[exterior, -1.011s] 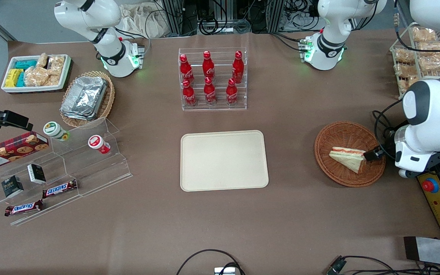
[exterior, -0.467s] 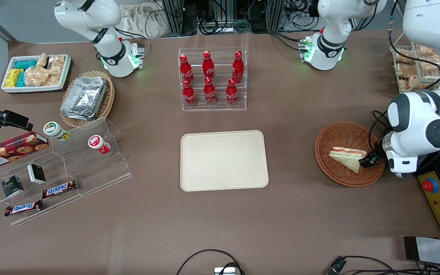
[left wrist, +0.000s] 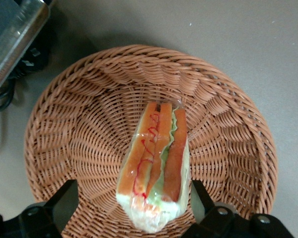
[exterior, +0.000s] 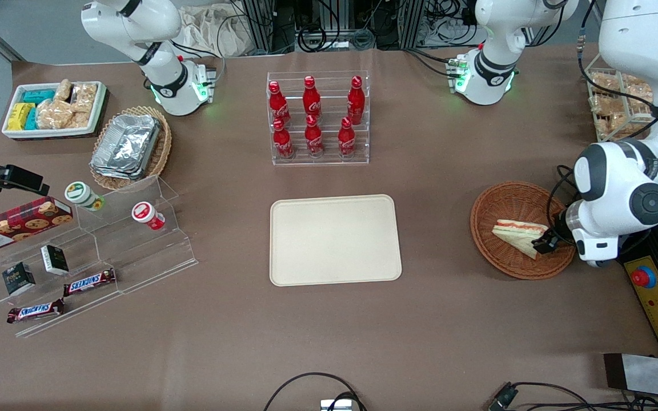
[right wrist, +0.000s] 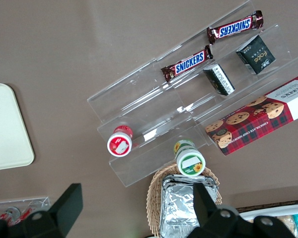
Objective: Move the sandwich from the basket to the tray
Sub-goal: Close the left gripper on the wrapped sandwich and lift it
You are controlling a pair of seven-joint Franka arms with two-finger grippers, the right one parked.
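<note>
The sandwich is a wrapped white-bread wedge with red-orange and pale green layers. It lies in the round reddish-brown wicker basket at the working arm's end of the table. My gripper is above the basket at the sandwich's wide end. It is open, with one finger on each side of the wedge, both still above it. The cream-beige tray sits bare at the table's middle.
A clear rack of red bottles stands farther from the camera than the tray. A yellow control box lies beside the basket. Toward the parked arm's end are an acrylic snack stand, a foil-container basket and a white snack bin.
The working arm came down lower over the basket. My gripper slid a little nearer the camera and closer onto the sandwich's wide end. The sandwich has not moved.
</note>
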